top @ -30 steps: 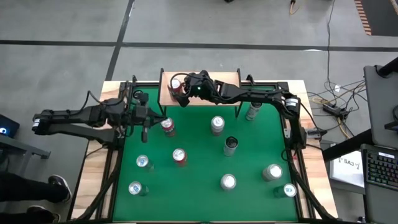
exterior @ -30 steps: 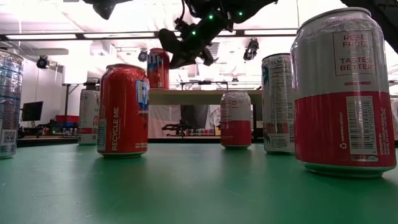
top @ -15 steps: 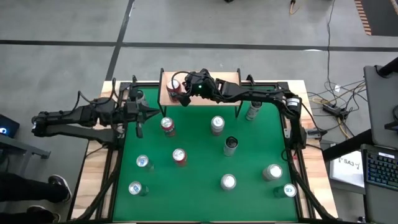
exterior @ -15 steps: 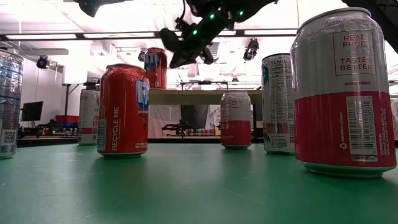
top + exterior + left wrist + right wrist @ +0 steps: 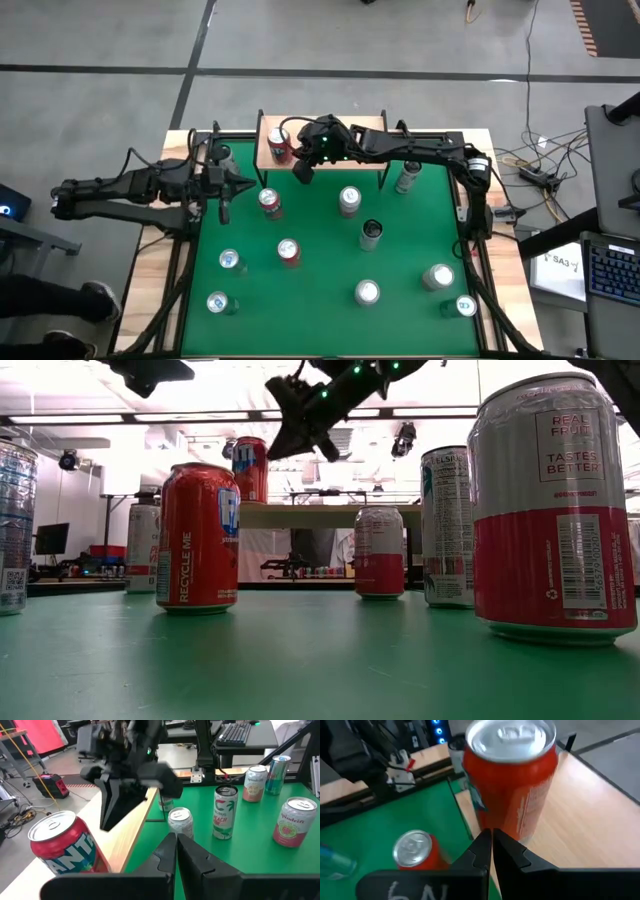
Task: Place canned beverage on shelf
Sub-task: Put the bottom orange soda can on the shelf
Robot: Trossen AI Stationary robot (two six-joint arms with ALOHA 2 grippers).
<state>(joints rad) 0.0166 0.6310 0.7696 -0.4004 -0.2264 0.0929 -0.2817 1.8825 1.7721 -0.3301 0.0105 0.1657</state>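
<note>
A red canned beverage (image 5: 277, 143) stands upright on its base at the left end of the wooden shelf (image 5: 268, 162), at the green table's far edge. In the right wrist view the can (image 5: 512, 775) shows close ahead on the shelf top (image 5: 580, 810). My right gripper (image 5: 301, 172) is shut. It hovers just off the shelf's near edge, to the right of the can and level with it, and is apart from it (image 5: 278, 448). My left gripper (image 5: 222, 206) is shut and raised over the table's left side, pointing toward the shelf.
Several more cans stand on the green table: a red one (image 5: 270, 203) near my left gripper, another red one (image 5: 289, 252), a silver one (image 5: 349, 200), a dark one (image 5: 371, 235) and others toward the near edge. The shelf's right part is bare.
My right gripper has drawn back from the red can toward the table's near edge, turning a little, shut throughout. The can stays upright on the shelf. My left gripper has pulled back a little toward the table's left edge.
</note>
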